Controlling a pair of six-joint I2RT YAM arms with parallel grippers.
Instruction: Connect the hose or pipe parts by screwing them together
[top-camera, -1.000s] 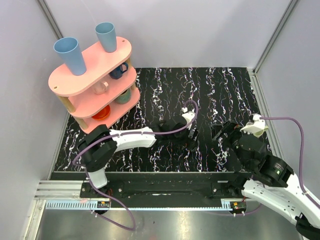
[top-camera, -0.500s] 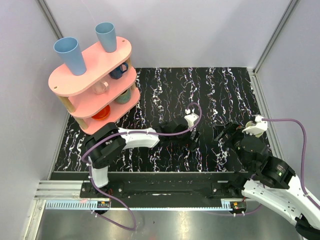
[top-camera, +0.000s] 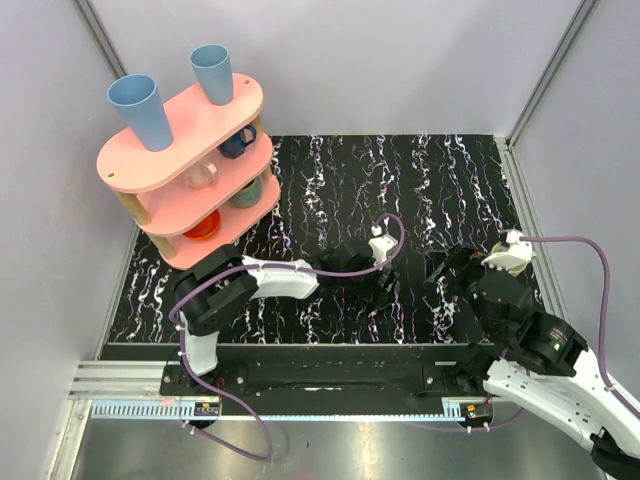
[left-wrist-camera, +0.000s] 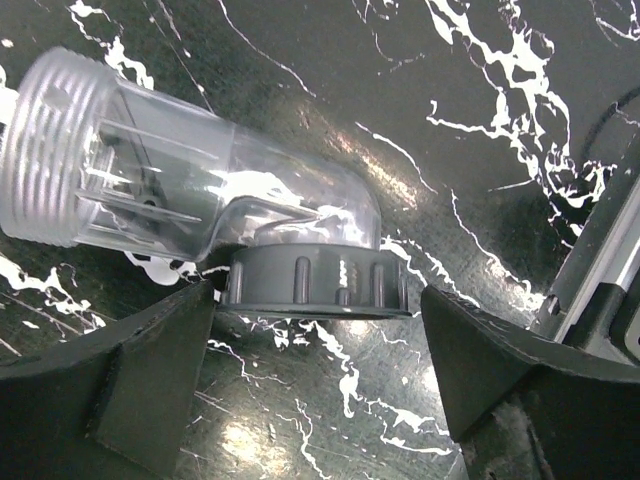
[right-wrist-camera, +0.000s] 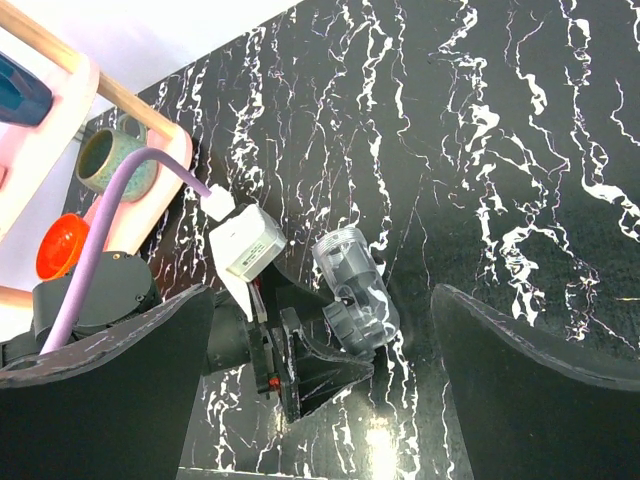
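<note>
Item: left gripper (left-wrist-camera: 317, 298) spread astride grey nut (left-wrist-camera: 300, 275) of clear elbow (left-wrist-camera: 250, 190), right gripper (right-wrist-camera: 322, 297) spread, empty; I fear an off-centre pinch rolls the elbow away.

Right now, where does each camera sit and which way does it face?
Top external: above and behind, looking down on the marbled table; left arm and right arm show.
Left wrist: close above the clear elbow fitting, between its own fingers.
Right wrist: faces left toward the pink shelf; its own fingers frame the view.
Both wrist views share the fitting.
</note>
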